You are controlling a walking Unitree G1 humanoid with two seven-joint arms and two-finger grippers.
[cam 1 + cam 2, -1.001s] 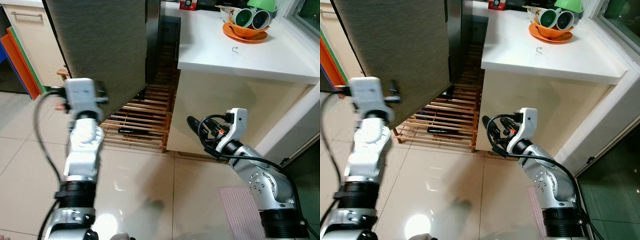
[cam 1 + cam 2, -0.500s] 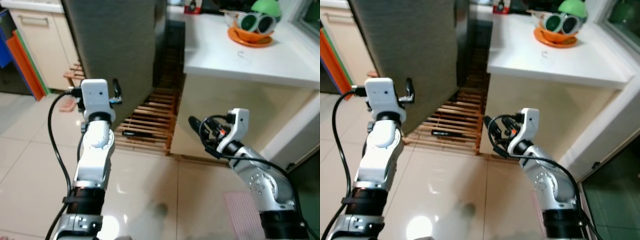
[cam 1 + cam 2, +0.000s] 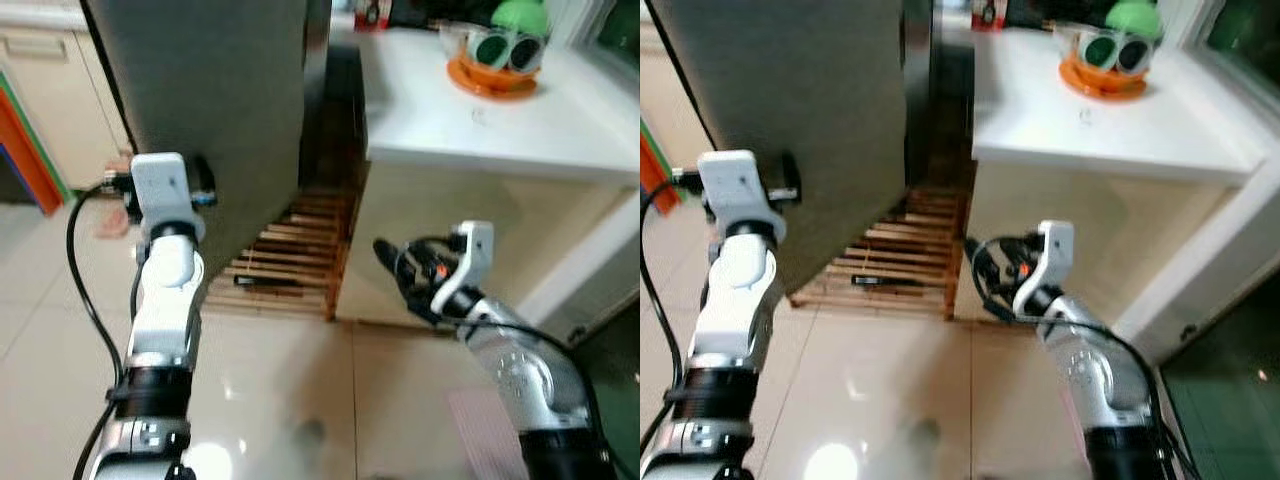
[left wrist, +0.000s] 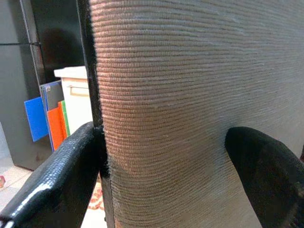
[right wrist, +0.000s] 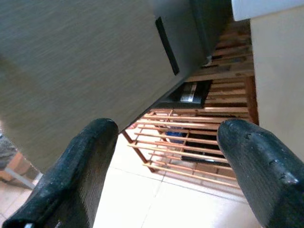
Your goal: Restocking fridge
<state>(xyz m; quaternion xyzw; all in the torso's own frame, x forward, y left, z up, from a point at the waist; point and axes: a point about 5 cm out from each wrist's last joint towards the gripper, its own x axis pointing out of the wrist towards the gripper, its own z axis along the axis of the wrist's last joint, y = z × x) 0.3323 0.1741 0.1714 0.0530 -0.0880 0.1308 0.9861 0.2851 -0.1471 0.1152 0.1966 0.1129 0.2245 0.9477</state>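
Cups (image 3: 508,47) sit in orange bowl (image 3: 492,76) on white counter (image 3: 520,125).

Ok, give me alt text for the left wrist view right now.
The left gripper is open, its two black fingers straddling the edge of a grey textured fridge door. Behind stand a cream cabinet and blue and orange boards.

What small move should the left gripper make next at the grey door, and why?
Probably close the left gripper on the edge of the grey fridge door. In the left wrist view its fingers are open, one on each side of the door's edge, so the edge already sits between them. The right gripper waits open near the white counter.
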